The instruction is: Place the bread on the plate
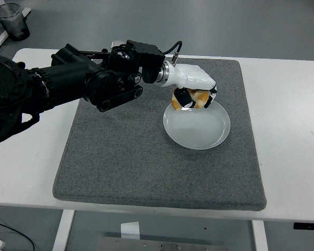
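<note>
Table [293,157]: white, near edge along the bottom, bare surface to both sides of the mat.

Mat [125,157]: grey, square, felt-like, laid flat on the table and covering most of its middle; near edge close to the table's near edge.

Plate [201,130]: round, pale, glossy, flat on the right half of the mat, nothing lying in its centre. Its far-left rim lies under the hand.

Left hand [192,90]: white shell with black finger joints, palm down, over the plate's far-left rim. Fingers curled under and closed around the bread. Whether the fingertips touch the plate cannot be told.

Bread [198,98]: orange-brown piece, partly hidden, showing between the curled fingers beneath the palm. Held in the hand above the plate's far-left edge; not released.

Left arm [68,86]: black, bulky, entering from the left edge and reaching right across the mat's far-left corner; a black cable loops at the wrist.

Cup [11,21]: clear plastic, upright, off the table at the far left corner of the view.

Floor [225,26]: grey, beyond the table's far edge.
</note>
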`<action>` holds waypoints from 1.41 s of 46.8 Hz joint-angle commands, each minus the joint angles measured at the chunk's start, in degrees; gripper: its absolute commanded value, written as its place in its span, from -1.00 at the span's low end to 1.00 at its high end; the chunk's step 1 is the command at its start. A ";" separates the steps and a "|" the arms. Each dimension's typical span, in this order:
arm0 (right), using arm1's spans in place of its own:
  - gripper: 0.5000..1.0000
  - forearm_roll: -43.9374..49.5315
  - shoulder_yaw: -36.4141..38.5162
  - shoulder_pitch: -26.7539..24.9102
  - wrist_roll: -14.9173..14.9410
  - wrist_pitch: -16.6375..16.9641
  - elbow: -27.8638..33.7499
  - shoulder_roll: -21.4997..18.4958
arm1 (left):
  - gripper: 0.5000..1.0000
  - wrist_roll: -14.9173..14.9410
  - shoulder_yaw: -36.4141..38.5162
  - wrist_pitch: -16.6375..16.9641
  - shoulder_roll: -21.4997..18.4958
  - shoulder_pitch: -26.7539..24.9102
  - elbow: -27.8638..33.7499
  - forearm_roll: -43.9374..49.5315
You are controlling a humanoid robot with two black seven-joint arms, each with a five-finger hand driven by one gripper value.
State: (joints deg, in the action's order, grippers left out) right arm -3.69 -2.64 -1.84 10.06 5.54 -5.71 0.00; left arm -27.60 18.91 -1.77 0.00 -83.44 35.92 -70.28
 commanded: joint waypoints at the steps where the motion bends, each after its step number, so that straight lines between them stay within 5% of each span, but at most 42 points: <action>1: 0.73 0.00 0.00 0.00 -0.04 0.00 0.00 0.00 | -1.00 -0.44 -0.01 0.10 0.00 0.47 0.03 -0.03; 66: 0.73 0.00 0.09 0.00 -0.04 0.00 0.00 0.00 | -1.00 -2.02 3.77 2.65 0.00 5.04 0.03 -1.79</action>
State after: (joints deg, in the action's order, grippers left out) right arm -3.69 -2.56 -1.84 10.02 5.54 -5.71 0.00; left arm -29.62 22.68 0.88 0.00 -78.35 35.94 -72.04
